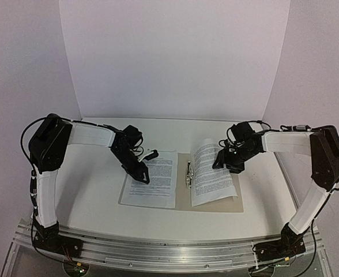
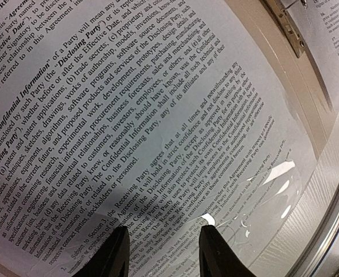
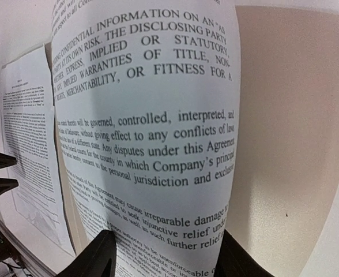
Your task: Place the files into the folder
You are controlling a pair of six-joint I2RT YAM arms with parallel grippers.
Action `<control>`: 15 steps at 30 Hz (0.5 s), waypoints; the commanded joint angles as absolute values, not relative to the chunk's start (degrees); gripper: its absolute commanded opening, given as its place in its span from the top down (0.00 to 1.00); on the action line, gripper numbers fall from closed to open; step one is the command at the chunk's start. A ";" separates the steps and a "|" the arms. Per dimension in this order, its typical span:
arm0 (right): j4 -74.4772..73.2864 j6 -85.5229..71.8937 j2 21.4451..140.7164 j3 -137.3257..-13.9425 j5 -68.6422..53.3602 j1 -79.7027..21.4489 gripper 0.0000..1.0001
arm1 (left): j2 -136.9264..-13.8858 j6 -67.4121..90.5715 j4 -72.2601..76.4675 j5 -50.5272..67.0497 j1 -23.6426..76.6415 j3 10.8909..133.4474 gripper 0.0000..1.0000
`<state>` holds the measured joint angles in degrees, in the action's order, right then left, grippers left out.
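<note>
Top view: bright, even, diffuse light from overhead. The backdrop (image 1: 175, 57) is close to washed out, and the corners fall off to greyish pink. Shadows are soft only, the clearest under the raised right sheet (image 1: 213, 173) toward 5 o'clock. Mild barrel bend at the rim.

Left wrist: left sheet (image 2: 158, 115) print is sharp mid-frame and blurred toward 5 o'clock. Grey shadow band at 7 o'clock. White glare patches at 4 o'clock.

Right wrist: right sheet print is crisp at centre and soft toward 6 o'clock, with a strong bulge from the sheet's own curl. The folder (image 3: 290, 144) at 3 o'clock is evenly lit, slightly dim.
</note>
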<state>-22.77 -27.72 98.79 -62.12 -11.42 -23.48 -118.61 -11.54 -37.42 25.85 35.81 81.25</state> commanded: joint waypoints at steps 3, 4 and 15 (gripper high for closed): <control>-29.29 -27.02 99.93 -65.69 -6.70 -25.43 0.40 | -119.44 -11.44 -37.53 26.98 35.77 82.01 0.58; -30.36 -27.05 99.97 -66.23 -6.04 -25.67 0.39 | -119.53 -11.47 -37.55 27.08 35.79 82.00 0.58; -34.57 -25.23 101.78 -71.00 -0.55 -26.67 0.10 | -119.83 -11.65 -38.06 27.66 35.77 82.62 0.57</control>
<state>-31.89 -26.63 100.11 -67.73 -3.78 -26.35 -119.02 -11.55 -37.41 26.92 35.79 81.34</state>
